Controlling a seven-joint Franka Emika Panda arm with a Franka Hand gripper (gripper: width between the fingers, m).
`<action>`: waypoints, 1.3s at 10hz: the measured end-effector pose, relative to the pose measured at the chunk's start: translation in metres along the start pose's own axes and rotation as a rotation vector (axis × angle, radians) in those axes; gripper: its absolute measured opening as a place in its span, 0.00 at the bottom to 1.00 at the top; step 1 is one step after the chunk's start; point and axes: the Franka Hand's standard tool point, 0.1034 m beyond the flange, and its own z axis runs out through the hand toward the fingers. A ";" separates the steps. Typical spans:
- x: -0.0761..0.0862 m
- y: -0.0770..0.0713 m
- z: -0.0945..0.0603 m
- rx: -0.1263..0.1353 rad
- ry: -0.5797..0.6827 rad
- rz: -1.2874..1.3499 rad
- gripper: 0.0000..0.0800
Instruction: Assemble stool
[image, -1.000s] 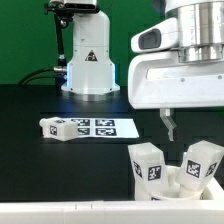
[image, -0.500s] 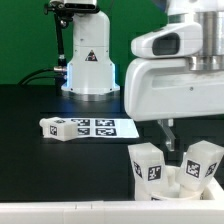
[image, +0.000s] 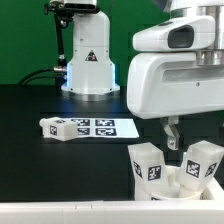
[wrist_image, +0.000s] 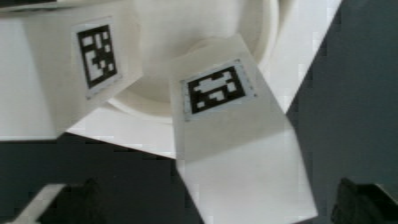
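Stool (image: 185, 178), partly assembled, at the exterior view's lower right: two tagged legs (image: 147, 162) stood upright on the seat (wrist_image: 157, 112). The Panda arm (image: 175, 70) had hardly shifted over the last second, keeping the gripper (image: 172, 133) just above the stool. A third leg (image: 55, 127) lay loose beside the marker board (image: 105, 127). Jaws were spread wide and empty, straddling one leg (wrist_image: 240, 150); a grasp seemed imminent.
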 end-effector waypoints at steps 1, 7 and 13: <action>0.005 -0.003 0.005 -0.010 -0.030 -0.034 0.81; -0.004 -0.007 0.030 -0.015 -0.064 0.104 0.49; -0.006 -0.003 0.030 -0.028 -0.063 0.889 0.42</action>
